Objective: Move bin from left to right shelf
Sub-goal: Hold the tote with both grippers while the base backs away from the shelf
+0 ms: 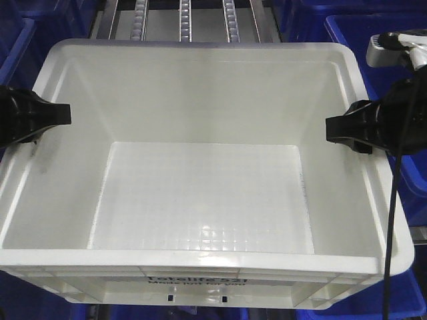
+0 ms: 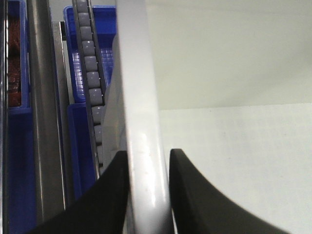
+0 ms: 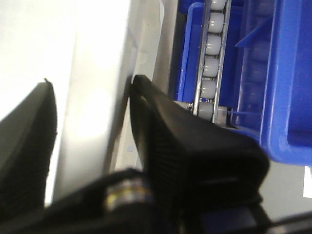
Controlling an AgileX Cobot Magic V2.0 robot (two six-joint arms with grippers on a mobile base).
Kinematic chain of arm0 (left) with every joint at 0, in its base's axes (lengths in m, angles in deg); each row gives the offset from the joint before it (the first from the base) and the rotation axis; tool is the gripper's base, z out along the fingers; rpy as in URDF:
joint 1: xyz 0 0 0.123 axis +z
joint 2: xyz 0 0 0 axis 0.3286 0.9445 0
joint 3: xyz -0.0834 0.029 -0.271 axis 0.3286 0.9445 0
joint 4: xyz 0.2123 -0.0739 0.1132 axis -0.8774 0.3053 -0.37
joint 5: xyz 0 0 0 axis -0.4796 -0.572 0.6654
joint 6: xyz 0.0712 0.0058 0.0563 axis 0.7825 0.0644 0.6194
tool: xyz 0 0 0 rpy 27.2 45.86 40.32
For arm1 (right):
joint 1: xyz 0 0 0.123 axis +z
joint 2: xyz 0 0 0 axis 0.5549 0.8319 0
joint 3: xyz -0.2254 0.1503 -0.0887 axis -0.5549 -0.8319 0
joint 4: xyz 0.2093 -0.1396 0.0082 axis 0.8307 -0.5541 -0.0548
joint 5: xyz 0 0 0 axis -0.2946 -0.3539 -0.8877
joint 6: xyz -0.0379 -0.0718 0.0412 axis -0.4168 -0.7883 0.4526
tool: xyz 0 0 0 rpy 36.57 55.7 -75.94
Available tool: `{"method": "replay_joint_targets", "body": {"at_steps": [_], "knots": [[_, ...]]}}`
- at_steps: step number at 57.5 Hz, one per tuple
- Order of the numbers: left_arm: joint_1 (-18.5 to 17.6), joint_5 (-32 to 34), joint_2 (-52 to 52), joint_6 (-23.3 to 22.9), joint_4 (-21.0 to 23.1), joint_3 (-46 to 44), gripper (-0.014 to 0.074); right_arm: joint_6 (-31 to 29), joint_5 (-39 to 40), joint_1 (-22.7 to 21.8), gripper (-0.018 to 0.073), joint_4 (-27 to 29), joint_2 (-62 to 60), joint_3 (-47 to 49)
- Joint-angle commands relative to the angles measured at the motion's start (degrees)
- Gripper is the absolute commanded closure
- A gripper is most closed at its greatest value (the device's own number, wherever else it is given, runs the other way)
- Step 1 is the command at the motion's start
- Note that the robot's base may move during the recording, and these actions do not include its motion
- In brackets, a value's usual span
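A large empty white bin (image 1: 200, 50) fills the front view, its long side facing me. My left gripper (image 1: 63, 115) is shut on the bin's left rim and my right gripper (image 1: 331, 128) on its right rim. In the left wrist view the two black fingers of the left gripper (image 2: 148, 153) press both sides of the white rim (image 2: 136, 87). In the right wrist view the right gripper (image 3: 90, 83) straddles the bright rim (image 3: 97, 48), one finger inside the bin and one outside.
Metal roller tracks (image 1: 183, 20) run behind the bin. Blue bins stand at the right (image 1: 360, 33) and left (image 1: 13, 40). A roller track (image 2: 90, 68) and blue bins lie just outside the left rim, and a roller track (image 3: 212, 44) and a blue bin (image 3: 287, 73) outside the right.
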Motion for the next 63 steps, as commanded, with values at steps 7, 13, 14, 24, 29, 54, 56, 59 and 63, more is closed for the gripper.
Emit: {"method": "replay_joint_targets", "body": {"at_steps": [7,13,14,24,29,54,56,59,63], "knots": [[-0.14,6.46,-2.29,1.75,-1.11,-2.19,0.0603,-1.34,5.83,-0.68,0.0564,-2.11,-1.93,2.14],[-0.14,6.46,-2.29,1.75,-1.11,-2.19,0.0603,-1.34,5.83,-0.68,0.0564,-2.11,-1.93,2.14],[-0.14,6.46,-2.29,1.75,-1.11,-2.19,0.0603,-1.34,5.83,-0.68,0.0564,-2.11,-1.93,2.14],[-0.14,6.46,-2.29,1.75,-1.11,-2.19,0.0603,-1.34,5.83,-0.68,0.0564,-2.11,-1.93,2.14],[-0.14,6.46,-2.29,1.75,-1.11,-2.19,0.0603,-1.34,5.83,-0.68,0.0564,-2.11,-1.93,2.14],[-0.14,6.46,-2.29,1.75,-1.11,-2.19,0.0603,-1.34,5.83,-0.68,0.0564,-2.11,-1.93,2.14],[-0.14,6.46,-2.29,1.75,-1.11,-2.19,0.0603,-1.34,5.83,-0.68,0.0564,-2.11,-1.93,2.14],[-0.14,6.46,-2.29,1.75,-1.11,-2.19,0.0603,-1.34,5.83,-0.68,0.0564,-2.11,-1.93,2.14],[-0.14,6.46,-2.29,1.75,-1.11,-2.19,0.0603,-1.34,5.83,-0.68,0.0564,-2.11,-1.93,2.14]]}}
